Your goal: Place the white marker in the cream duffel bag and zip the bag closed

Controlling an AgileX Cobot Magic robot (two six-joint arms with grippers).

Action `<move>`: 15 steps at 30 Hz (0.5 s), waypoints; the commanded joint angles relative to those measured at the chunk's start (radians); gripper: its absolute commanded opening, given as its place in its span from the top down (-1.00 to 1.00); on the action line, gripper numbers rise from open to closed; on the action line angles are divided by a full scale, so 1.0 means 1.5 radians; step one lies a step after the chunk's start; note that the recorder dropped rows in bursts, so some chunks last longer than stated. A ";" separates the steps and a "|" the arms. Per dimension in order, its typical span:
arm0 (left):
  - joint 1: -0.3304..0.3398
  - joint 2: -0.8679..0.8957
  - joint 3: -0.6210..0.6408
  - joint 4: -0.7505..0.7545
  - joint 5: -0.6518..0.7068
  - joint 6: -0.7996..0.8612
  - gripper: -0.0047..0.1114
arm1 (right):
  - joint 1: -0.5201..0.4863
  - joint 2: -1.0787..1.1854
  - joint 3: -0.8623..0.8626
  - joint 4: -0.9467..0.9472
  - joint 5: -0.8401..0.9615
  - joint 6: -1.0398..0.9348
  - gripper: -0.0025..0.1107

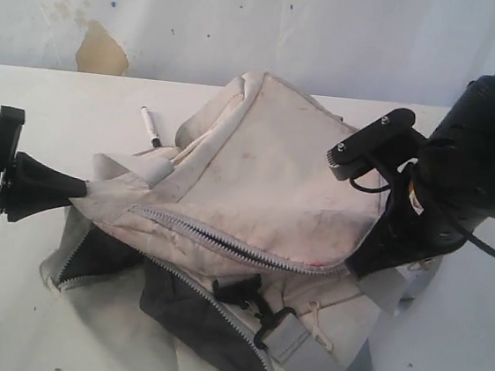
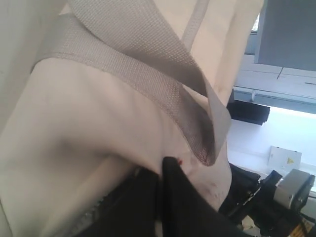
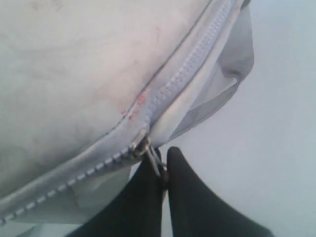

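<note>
Nearest, the cream duffel bag (image 1: 265,187) lies half-unzipped on a white worktop (image 1: 14,303), stained wall (image 1: 246,26) behind, white marker (image 1: 150,127) just beyond it. Left claw (image 1: 81,190) pinches its fabric; right claw (image 3: 163,163) clamps the zipper pull (image 3: 148,150).

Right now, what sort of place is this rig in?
Probably a robot lab or test cell, not a home. There is a bare white table with a stained, patched white backdrop behind it. Past the bag, the left wrist view shows a box with a yellow-triangle label.
</note>
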 commanded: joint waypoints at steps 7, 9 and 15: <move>0.026 -0.003 -0.046 0.002 0.052 0.186 0.36 | -0.007 -0.005 0.002 0.046 -0.033 0.018 0.96; 0.026 -0.003 -0.051 0.014 0.051 0.186 0.11 | -0.007 -0.005 0.002 0.052 -0.032 0.018 0.96; 0.026 -0.003 -0.054 0.051 0.054 0.139 -0.42 | -0.007 -0.005 0.002 0.095 -0.045 0.020 0.96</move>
